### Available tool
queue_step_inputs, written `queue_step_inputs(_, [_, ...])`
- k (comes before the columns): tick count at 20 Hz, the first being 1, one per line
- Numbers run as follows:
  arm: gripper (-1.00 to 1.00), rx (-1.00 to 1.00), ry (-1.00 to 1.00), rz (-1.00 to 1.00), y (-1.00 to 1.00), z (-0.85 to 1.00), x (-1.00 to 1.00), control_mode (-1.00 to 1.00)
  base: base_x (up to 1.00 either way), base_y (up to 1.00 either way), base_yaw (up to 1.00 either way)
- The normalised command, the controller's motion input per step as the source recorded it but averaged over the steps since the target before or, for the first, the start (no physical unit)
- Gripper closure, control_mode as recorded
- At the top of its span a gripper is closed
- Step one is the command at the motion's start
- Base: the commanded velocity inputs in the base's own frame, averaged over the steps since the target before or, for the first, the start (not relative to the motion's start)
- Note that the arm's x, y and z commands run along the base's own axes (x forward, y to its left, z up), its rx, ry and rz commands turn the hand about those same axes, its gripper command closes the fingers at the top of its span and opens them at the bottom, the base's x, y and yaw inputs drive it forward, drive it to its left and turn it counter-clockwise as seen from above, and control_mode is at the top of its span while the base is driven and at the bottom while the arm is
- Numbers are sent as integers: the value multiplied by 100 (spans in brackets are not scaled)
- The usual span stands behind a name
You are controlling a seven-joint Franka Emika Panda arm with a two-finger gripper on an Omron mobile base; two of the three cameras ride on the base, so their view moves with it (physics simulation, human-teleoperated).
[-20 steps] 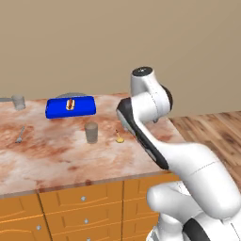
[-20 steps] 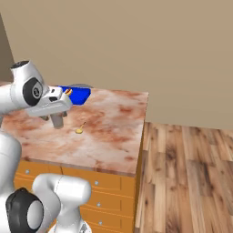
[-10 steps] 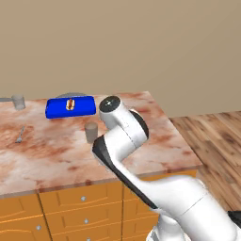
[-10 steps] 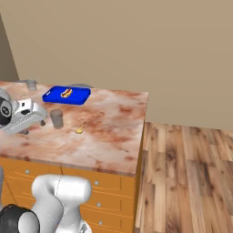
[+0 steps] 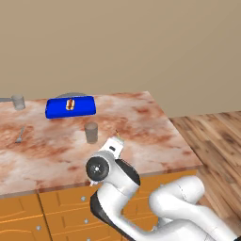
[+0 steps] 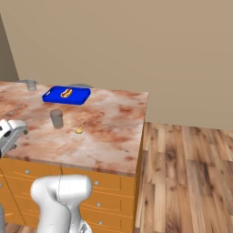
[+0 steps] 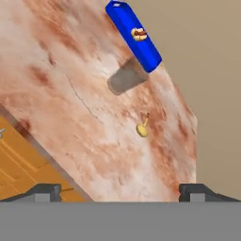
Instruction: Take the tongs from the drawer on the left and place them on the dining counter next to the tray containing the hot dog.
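Spanning the cabinets, the marble surface (image 5: 56, 150) is carrying everything. Toward its far edge the blue tray (image 5: 70, 107) is lying with the hot dog (image 5: 70, 104) in it. A grey cup (image 5: 91, 132) is standing nearer the middle, and a small gold spoon (image 6: 79, 130) is lying just beside it. Low at the surface's front edge, the end effector (image 7: 120, 190) is hanging with fingers spread wide, gripping nothing.

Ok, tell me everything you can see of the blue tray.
The blue tray is a bright, glossy-looking rectangle with rounded corners and a shallow raised rim. It lies flat near the far edge of the marble dining counter. A small hot dog rests inside it, about mid-tray. Nothing else touches it; the grey cup stands apart.
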Motion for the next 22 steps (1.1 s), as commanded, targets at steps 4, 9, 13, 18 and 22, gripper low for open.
queue_step_inputs(4, [-100, -16, -9, 23, 52, -45, -5, -100, 0, 0, 0])
queue_step_inputs(9, [-100, -17, -1, 8, 42, -48, 0, -100, 0, 0, 0])
queue_step_inputs(13, [-100, -16, -1, 1, 41, -36, -2, -100, 0, 0, 0])
queue_step_inputs(18, [-100, -16, 0, 0, 48, -33, -4, -100, 0, 0, 0])
queue_step_inputs(22, [-100, -10, 0, 0, 26, -30, -8, -100, 0, 0, 0])
